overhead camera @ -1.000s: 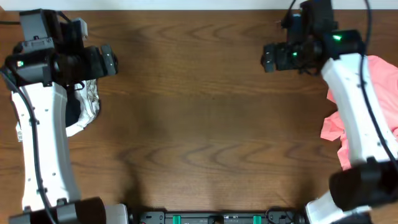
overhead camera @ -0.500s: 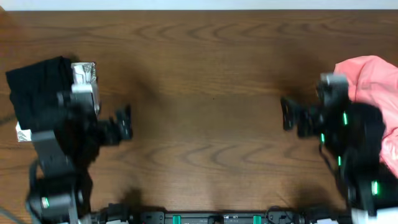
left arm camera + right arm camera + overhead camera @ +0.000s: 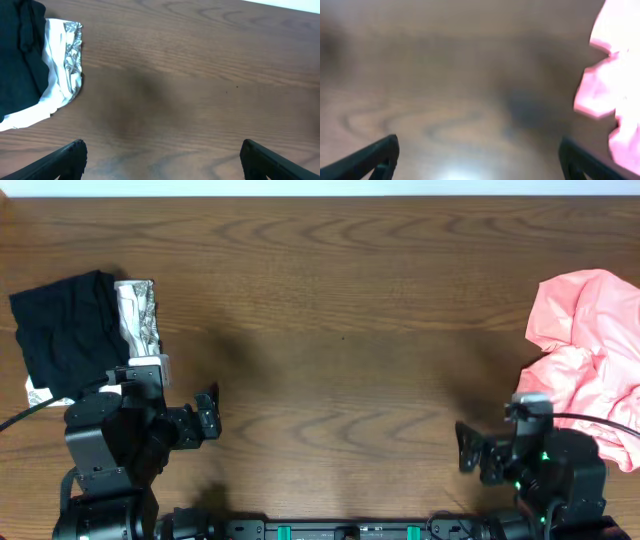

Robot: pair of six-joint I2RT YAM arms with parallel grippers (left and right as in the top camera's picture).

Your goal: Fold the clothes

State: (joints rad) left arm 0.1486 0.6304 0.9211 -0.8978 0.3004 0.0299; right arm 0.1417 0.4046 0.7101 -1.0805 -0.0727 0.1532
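A folded black garment (image 3: 62, 335) lies at the table's left with a white-grey patterned one (image 3: 137, 317) along its right side; both show in the left wrist view, the black one (image 3: 17, 55) and the patterned one (image 3: 62, 80). A crumpled salmon-pink garment (image 3: 590, 360) lies at the right edge and shows in the right wrist view (image 3: 612, 85). My left gripper (image 3: 208, 418) is open and empty at the front left, with its fingers wide apart in its wrist view (image 3: 162, 155). My right gripper (image 3: 467, 450) is open and empty at the front right (image 3: 480, 157).
The brown wooden table (image 3: 340, 330) spans the view. A black bar with green connectors (image 3: 340, 530) runs along the front edge between the two arm bases.
Both arms have drawn back from the far side of the table to the front edge, uncovering the black and patterned garments on the left and the pink one on the right.
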